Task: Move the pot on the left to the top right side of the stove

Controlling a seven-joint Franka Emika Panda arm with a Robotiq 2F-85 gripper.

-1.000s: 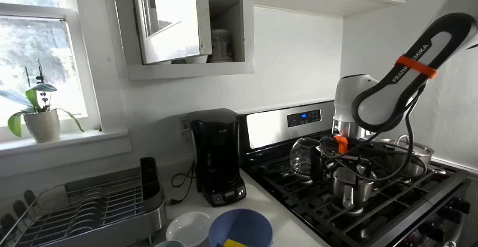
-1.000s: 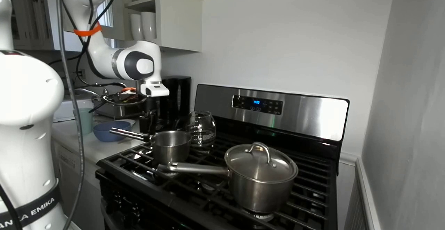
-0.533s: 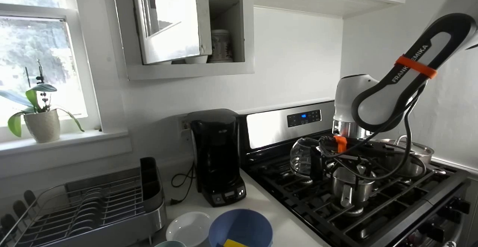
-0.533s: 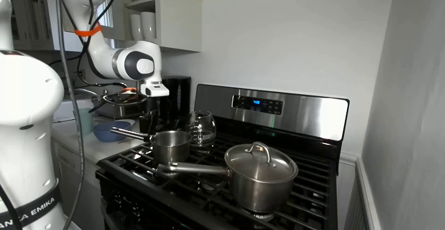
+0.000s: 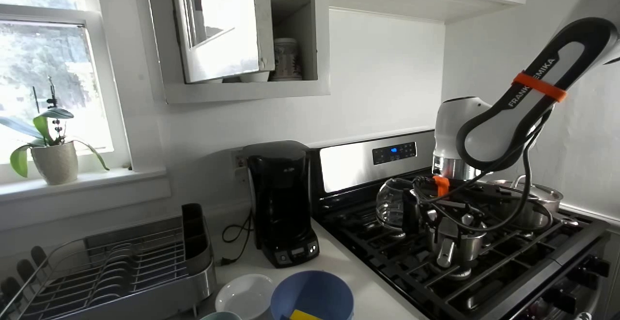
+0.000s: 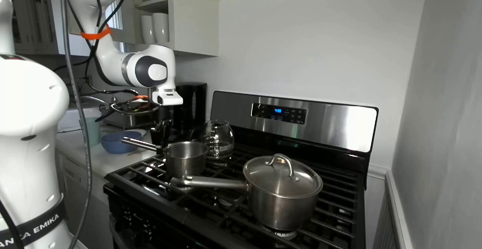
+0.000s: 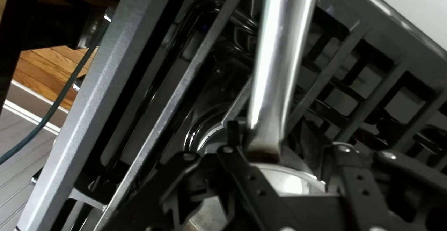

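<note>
Black Robotiq gripper (image 7: 272, 133): jaws parted, straddling the handle (image 7: 279, 66) of the small steel saucepan (image 6: 186, 164), no grip yet. Saucepan sits front-left on the stove (image 6: 320, 122), glass carafe (image 6: 219, 139) behind it. Right: lidded saucepan (image 6: 284, 203). Approach looks done; grasp, lift and carry to the back right remain.

Stainless-steel saucepan (image 6: 185, 163), upright on the black-grated gas range (image 6: 327, 124) at ten o'clock, handle (image 6: 140, 144) toward nine, in an exterior view.
</note>
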